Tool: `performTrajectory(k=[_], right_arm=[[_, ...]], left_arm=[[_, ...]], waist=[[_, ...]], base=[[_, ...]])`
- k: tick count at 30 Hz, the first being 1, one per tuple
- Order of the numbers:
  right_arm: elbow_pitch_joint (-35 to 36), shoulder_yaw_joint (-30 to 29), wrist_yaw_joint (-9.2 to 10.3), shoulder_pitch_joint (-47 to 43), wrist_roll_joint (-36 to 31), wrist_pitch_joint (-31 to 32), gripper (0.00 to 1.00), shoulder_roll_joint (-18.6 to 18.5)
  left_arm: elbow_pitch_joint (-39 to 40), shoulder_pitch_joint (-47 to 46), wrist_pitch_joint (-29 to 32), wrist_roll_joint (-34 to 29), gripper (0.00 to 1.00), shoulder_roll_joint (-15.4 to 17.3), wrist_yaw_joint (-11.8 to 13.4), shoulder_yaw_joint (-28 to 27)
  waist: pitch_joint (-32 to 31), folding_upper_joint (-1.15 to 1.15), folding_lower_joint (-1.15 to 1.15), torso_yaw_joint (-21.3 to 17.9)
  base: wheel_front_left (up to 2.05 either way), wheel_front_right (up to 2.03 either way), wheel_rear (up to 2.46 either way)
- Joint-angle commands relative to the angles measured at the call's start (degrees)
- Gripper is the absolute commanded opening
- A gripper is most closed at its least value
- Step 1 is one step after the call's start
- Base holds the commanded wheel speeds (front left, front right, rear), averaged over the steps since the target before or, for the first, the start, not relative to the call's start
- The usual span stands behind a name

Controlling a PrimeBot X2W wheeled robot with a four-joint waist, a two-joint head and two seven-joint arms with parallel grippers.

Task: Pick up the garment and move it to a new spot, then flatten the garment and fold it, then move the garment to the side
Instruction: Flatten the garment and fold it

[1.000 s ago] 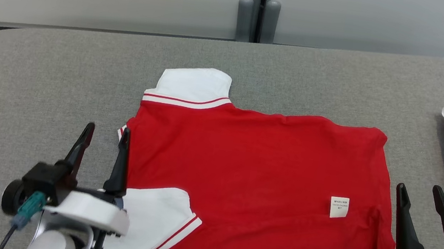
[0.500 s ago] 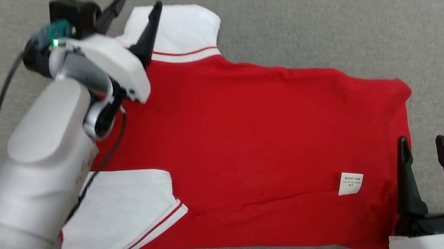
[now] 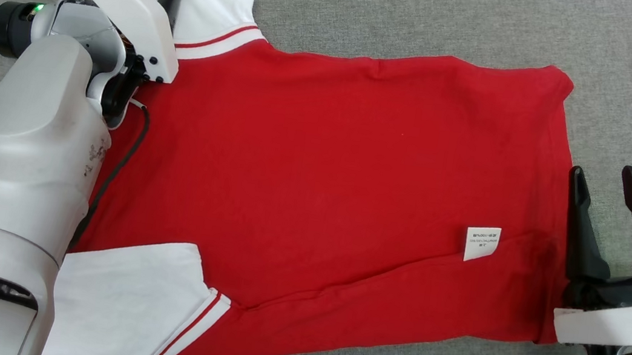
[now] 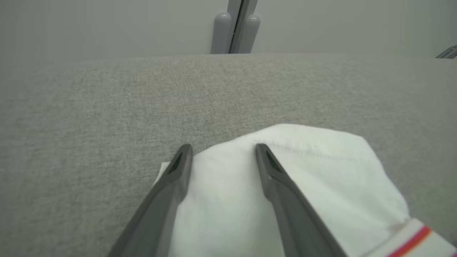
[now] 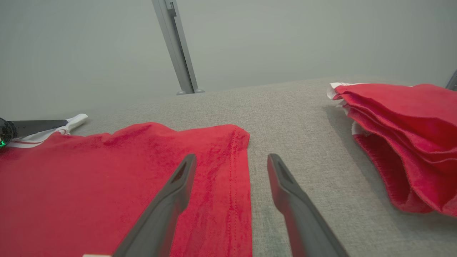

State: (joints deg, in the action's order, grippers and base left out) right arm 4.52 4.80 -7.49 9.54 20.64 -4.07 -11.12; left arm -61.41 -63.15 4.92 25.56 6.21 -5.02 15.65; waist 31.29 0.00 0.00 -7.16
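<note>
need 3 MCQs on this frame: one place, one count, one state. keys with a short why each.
1. Where is the left gripper?
A) over the far white sleeve
B) over the garment's middle
C) off the table

2. How many white sleeves show on the spread garment?
A) one
B) two
C) three

3. What state is the right gripper in?
A) open, holding nothing
B) shut on the garment
C) shut on nothing

Key:
1 A, the left wrist view shows white cloth under its fingers.
2 B, the far one plus the near sleeve in the head view.
3 A, its fingers stand apart at the garment's edge.
</note>
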Motion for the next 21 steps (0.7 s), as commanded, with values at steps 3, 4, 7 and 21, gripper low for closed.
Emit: performTrajectory(k=[3, 4, 7, 21], right_arm=[[-1.1, -0.6, 0.0, 1.9, 0.7, -0.7, 1.0, -0.8], [-1.5, -0.8, 0.0, 2.3, 1.0, -0.6, 1.0, -1.0], [-3.0, -1.6, 0.0, 4.3, 1.7, -0.4, 1.0, -2.3], [-16.9, 1.9, 0.0, 18.7, 6.2, 7.3, 1.0, -12.3]], left_arm=[[-3.4, 0.2, -0.8, -1.1, 0.0, -0.1, -0.4, 1.5], [-3.8, -0.3, -1.7, -1.7, 0.0, 0.0, -0.3, 2.0], [-4.5, -1.5, -4.6, -2.1, 0.0, -0.4, -0.5, 2.6], [-2.6, -4.1, -16.7, 0.8, 0.0, -3.1, -1.9, 6.0]], waist=[[0.1, 0.0, 0.0, 0.4], [0.1, 0.0, 0.0, 0.6], [0.1, 0.0, 0.0, 1.4], [1.8, 0.0, 0.0, 8.7]], base=[[0.0, 0.0, 0.0], [0.0, 0.0, 0.0], [0.0, 0.0, 0.0], [0.0, 0.0, 0.0]])
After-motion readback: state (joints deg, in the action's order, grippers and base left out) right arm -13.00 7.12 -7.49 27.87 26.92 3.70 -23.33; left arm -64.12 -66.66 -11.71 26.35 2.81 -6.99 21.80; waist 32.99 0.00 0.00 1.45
